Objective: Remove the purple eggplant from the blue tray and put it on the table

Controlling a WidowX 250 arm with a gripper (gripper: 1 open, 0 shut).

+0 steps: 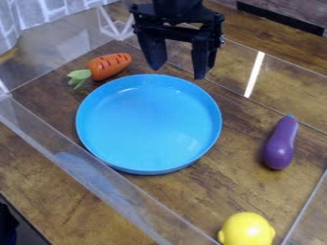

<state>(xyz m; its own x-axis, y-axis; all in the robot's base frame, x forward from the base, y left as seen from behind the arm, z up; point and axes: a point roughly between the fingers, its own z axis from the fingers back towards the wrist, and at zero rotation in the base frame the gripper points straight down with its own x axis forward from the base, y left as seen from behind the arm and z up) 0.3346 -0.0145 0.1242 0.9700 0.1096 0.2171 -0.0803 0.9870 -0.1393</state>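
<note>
The purple eggplant [281,143] lies on the table [255,96], to the right of the blue tray [148,123] and apart from its rim. Nothing lies in the tray. My gripper [178,63] hangs open above the tray's far rim, its two dark fingers spread wide with nothing between them. It is well away from the eggplant, up and to the left.
An orange carrot [106,66] rests on the table just left of the gripper, by the tray's far-left rim. A yellow lemon [247,231] sits at the front right. Clear acrylic edging [57,144] runs along the left and front.
</note>
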